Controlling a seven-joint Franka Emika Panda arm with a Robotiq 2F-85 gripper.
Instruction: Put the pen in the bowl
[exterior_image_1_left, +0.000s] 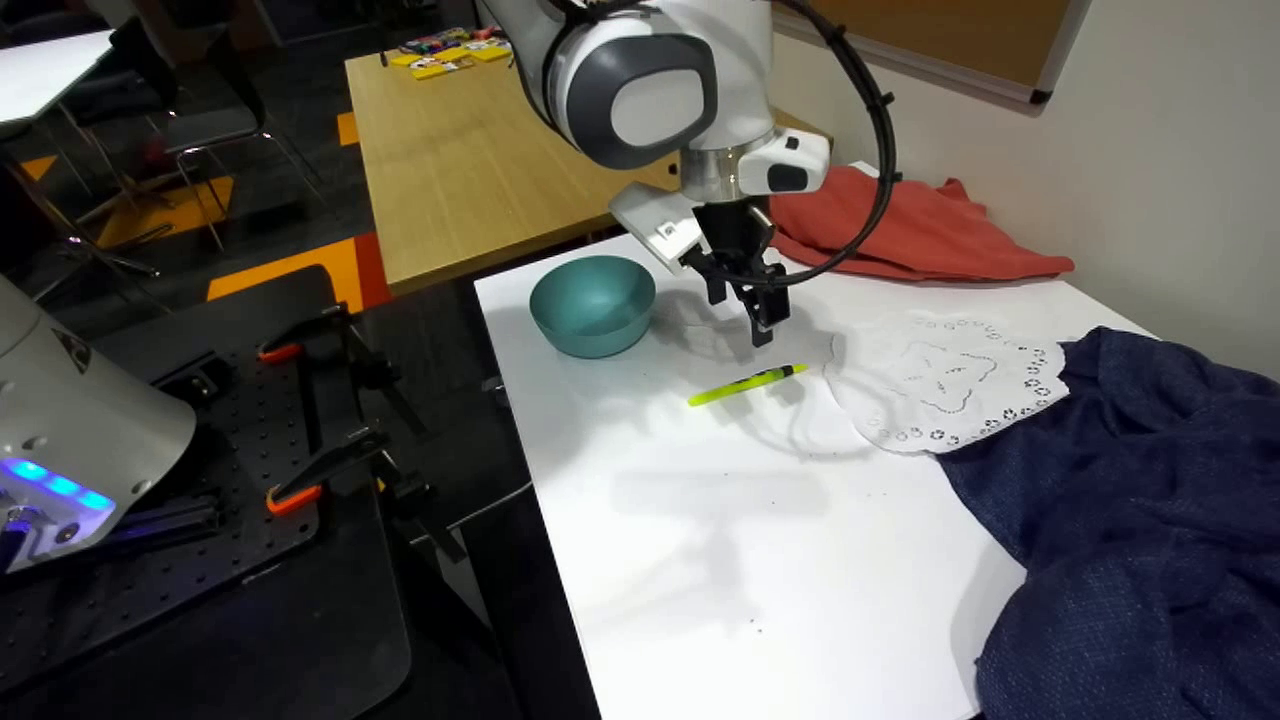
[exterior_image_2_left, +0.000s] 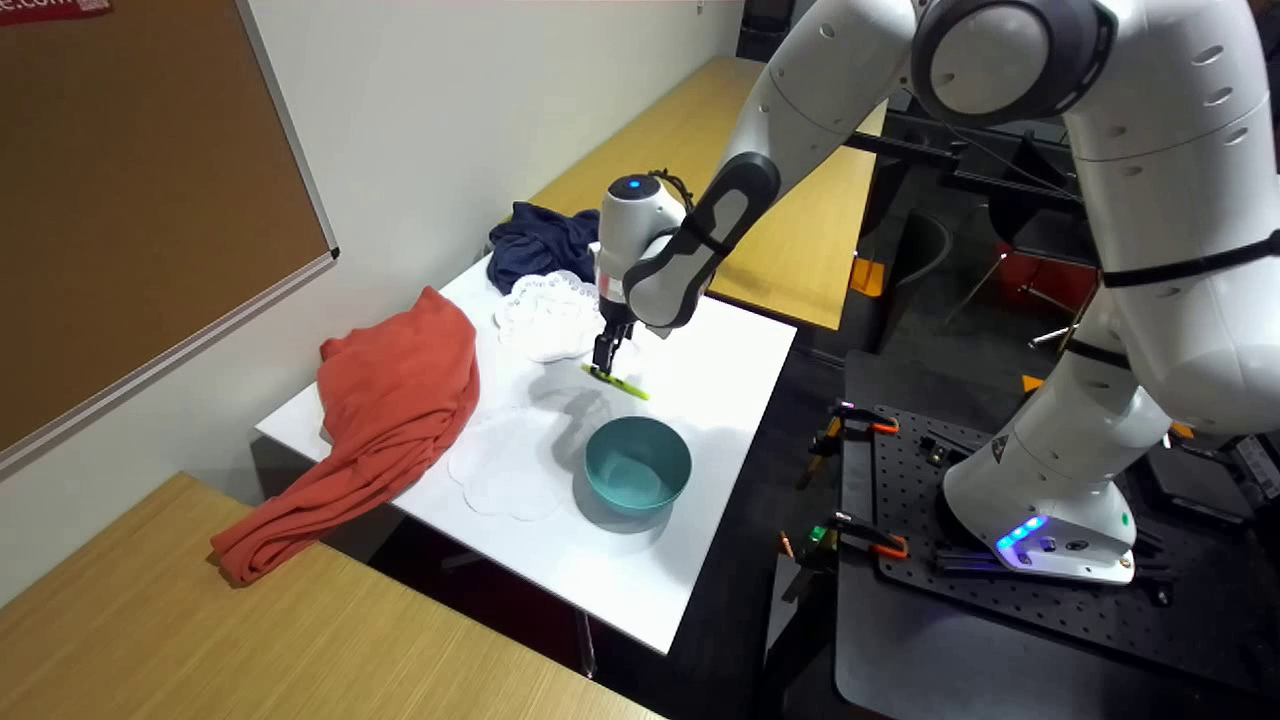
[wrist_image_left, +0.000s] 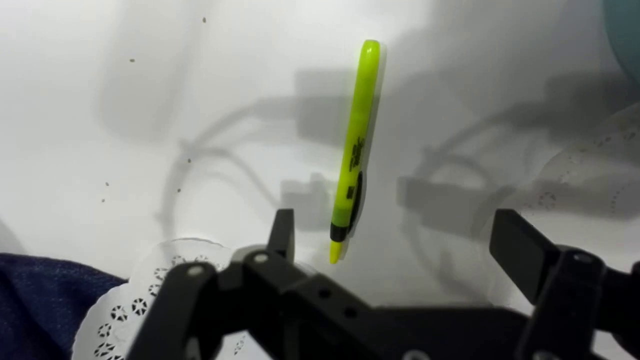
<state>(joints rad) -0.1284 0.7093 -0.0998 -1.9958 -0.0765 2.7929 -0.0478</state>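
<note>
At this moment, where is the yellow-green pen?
In an exterior view, the pen lies on the white table, lower right of the bowl, below the tool.

Only "e.com" (exterior_image_2_left: 36, 5) reads, white on the red strip (exterior_image_2_left: 60, 14) atop the corkboard (exterior_image_2_left: 150, 210) in an exterior view, cut off at the frame edge; black print (wrist_image_left: 356, 155) on the pen (wrist_image_left: 352, 147) is too blurred in wrist view.

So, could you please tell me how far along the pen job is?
Done: nothing of the transfer; the pen lies on the white table, outside the bowl. In hand: probably the pick-up, since the gripper hangs open near the pen, holding nothing. Left: grasping it, carrying it to the bowl and releasing it inside.
</note>
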